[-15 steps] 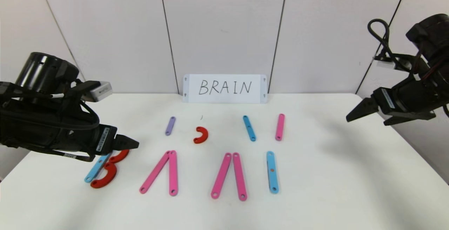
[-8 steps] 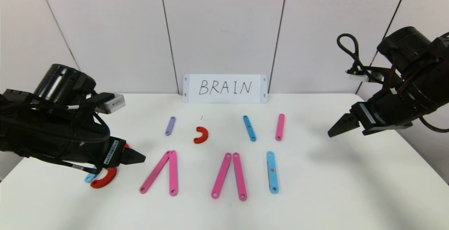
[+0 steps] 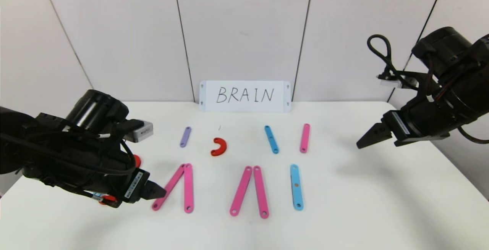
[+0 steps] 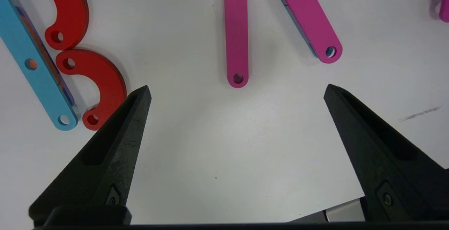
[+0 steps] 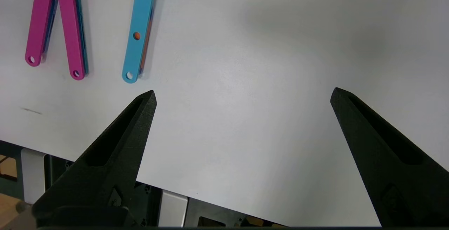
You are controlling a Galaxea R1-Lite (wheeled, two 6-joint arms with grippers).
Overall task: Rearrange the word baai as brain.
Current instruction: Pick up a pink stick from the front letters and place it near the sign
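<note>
The front row of letters lies on the white table (image 3: 363,196). The B, a blue bar (image 4: 33,65) with two red C pieces (image 4: 105,86), is mostly hidden behind my left arm in the head view. Next to it are a pink A (image 3: 177,187), a second pink A (image 3: 250,191) and a blue I (image 3: 296,187). My left gripper (image 3: 158,193) is open and empty, low over the table just in front of the first A's pink bars (image 4: 235,30). My right gripper (image 3: 366,139) is open and empty above the table's right side.
Spare pieces lie in a back row: a purple bar (image 3: 185,136), a red C (image 3: 219,146), a blue bar (image 3: 271,139) and a pink bar (image 3: 305,138). A white card (image 3: 245,96) with handwritten BRAIN stands against the wall.
My left arm has come down and back toward me, slightly to the right, from over the B to the first A's left bar, and now covers the B. My right arm came down and inward, then stopped.
</note>
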